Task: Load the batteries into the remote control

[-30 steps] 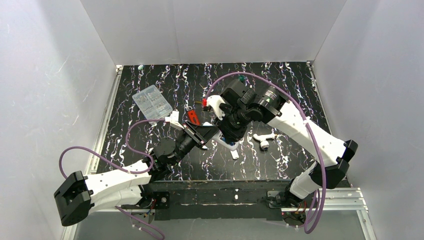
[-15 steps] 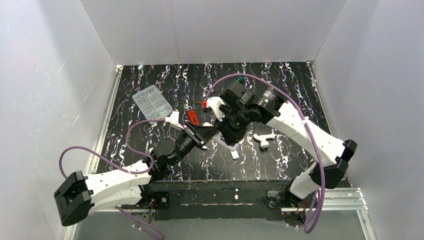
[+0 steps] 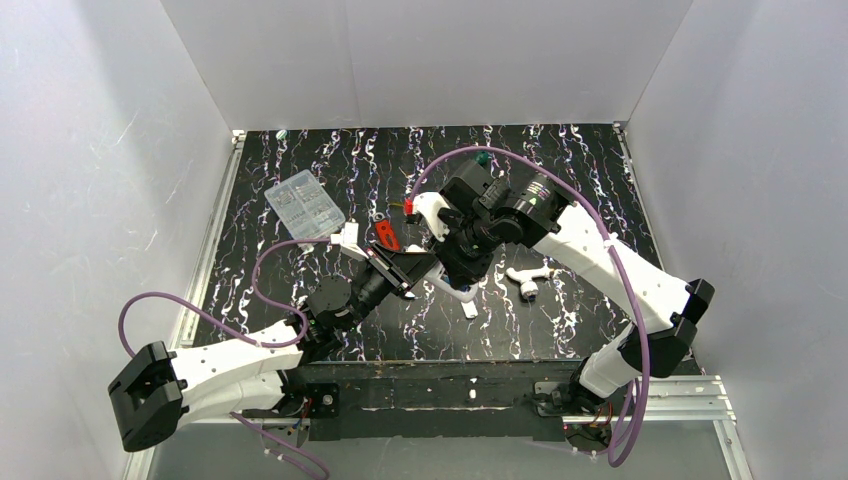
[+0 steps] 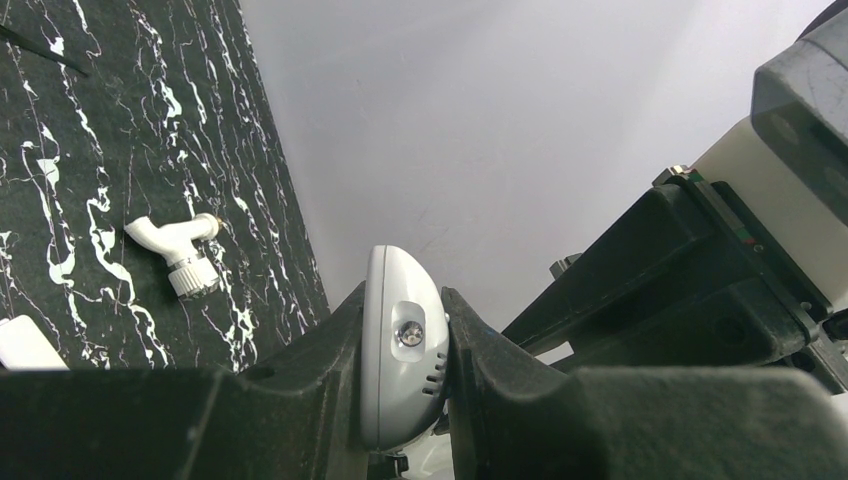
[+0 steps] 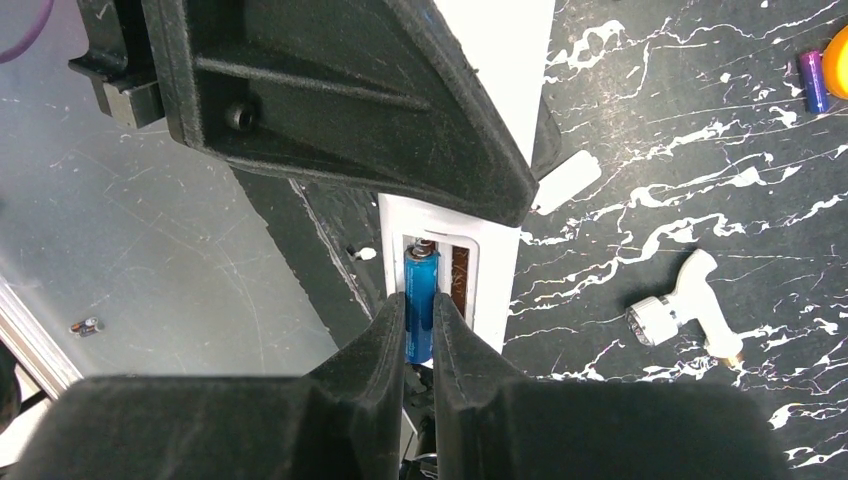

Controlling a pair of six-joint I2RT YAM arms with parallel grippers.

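Note:
My left gripper (image 4: 405, 385) is shut on the white remote control (image 4: 400, 350), holding it by its end above the table; the remote's lower part shows in the top view (image 3: 452, 289). In the right wrist view the remote (image 5: 500, 270) has its battery bay open. My right gripper (image 5: 420, 335) is shut on a blue battery (image 5: 420, 295), whose far end lies in the left slot of the bay. The right slot beside it looks empty. A second battery (image 5: 814, 80) lies on the table at the far right. The two grippers meet at mid-table (image 3: 455, 260).
A white pipe-like fitting (image 3: 527, 280) lies right of the grippers, also in the wrist views (image 5: 685, 305) (image 4: 175, 250). A small white cover piece (image 5: 565, 180) lies on the black marbled table. A clear parts box (image 3: 303, 205) and a red tool (image 3: 385, 235) sit at the left.
The right wrist has shifted slightly toward the remote; otherwise both arms hold nearly still.

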